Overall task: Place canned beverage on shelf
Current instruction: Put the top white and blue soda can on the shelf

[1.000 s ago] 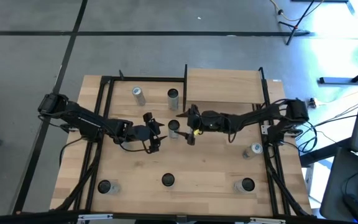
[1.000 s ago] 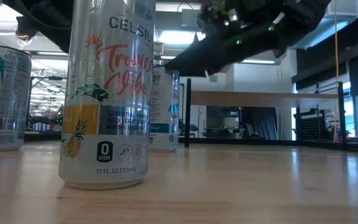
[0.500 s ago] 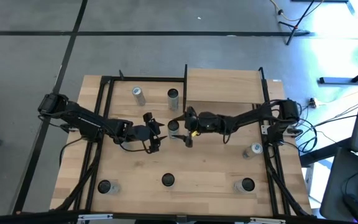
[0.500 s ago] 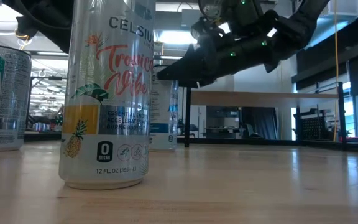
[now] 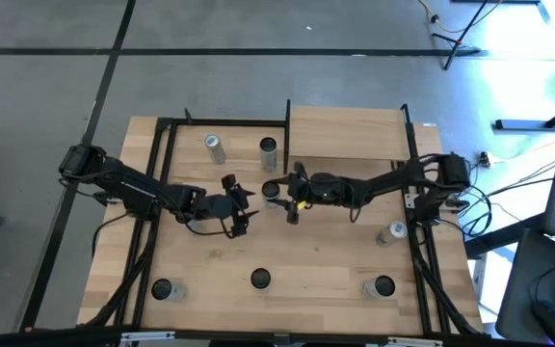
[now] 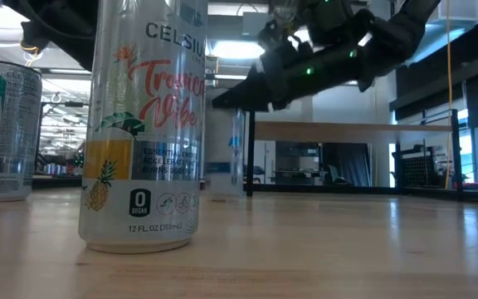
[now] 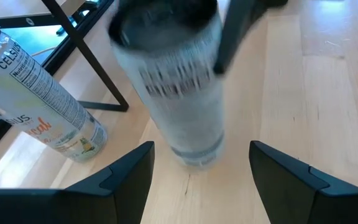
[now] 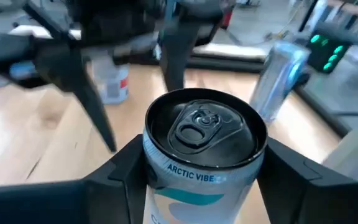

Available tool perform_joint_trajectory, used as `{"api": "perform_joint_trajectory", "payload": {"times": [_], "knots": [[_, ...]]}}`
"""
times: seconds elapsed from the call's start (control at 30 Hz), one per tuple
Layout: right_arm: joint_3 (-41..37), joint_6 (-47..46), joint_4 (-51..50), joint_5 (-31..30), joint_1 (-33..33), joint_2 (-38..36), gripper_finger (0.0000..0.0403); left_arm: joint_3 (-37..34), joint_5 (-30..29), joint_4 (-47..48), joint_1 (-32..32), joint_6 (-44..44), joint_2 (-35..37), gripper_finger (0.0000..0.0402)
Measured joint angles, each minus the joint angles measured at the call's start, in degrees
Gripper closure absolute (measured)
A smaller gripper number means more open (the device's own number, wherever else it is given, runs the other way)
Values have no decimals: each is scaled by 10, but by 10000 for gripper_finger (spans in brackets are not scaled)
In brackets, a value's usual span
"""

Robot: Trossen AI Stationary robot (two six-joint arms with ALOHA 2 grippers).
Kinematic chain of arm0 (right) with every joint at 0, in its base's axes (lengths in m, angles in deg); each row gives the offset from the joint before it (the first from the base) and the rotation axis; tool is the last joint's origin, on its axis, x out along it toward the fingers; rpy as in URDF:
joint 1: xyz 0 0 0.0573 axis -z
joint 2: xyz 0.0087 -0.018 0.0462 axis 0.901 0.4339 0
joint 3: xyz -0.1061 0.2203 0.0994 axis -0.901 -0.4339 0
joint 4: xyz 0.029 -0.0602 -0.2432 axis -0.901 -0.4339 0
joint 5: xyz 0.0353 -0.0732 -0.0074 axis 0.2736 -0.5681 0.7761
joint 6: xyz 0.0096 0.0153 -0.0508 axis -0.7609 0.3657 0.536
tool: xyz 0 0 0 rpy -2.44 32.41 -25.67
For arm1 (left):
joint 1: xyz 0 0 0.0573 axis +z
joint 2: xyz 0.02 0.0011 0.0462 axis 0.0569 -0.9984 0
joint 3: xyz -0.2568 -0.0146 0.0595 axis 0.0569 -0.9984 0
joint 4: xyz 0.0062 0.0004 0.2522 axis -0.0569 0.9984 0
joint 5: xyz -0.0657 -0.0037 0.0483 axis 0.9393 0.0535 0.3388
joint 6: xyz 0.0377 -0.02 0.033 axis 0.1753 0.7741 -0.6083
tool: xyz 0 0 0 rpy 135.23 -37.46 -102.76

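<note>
High view: the right gripper (image 5: 279,193) reaches toward the table's middle and straddles a Celsius can (image 5: 271,191) standing just off the shelf's (image 5: 347,133) near-left corner, below it on the tabletop. The left gripper (image 5: 242,205) waits close on the can's far side from the shelf, fingers spread and holding nothing. Other cans stand well apart, such as the one (image 5: 268,147) beside the shelf's left edge.

Low view: the can (image 6: 225,145) stands behind the big Tropical Vibe can (image 6: 143,124), with the shelf board (image 6: 355,131) raised on black posts beyond it. The right arm's fingers come across at the can's upper part. Whether its base has left the table I cannot tell.

Left wrist view: the can (image 7: 176,81) stands upright just ahead of the open left fingers (image 7: 120,180), with one right finger beside it.

Right wrist view: the can (image 8: 204,146), marked Arctic Vibe, sits between the right fingers (image 8: 126,180), which flank its upper wall closely; firm contact looks likely but is not certain.

Its long axis is vertical and its pull-tab lid faces up.

Risks: a hold this high on a smooth wall could let the can slip or tilt during the lift. Its base could catch the shelf's edge if raised too little. The left gripper is close enough to be struck.
</note>
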Motion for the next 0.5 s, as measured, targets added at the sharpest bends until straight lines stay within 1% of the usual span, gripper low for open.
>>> {"api": "perform_joint_trajectory", "payload": {"times": [0.17, 0.27, 0.4, 0.5], "knots": [[1, 15, -65, -59, -36, -70, 193, 0, 0, 0, -1, 0, 0, 154], [1, 21, -110, -115, -65, -119, 193, 0, 0, 1, -4, 4, 0, 154], [1, 21, -200, -214, -96, -201, 191, 0, 0, 2, -8, 5, 0, 154], [1, 21, -276, -310, -108, -260, 191, 0, 0, 1, -8, 6, 0, 154]]}}
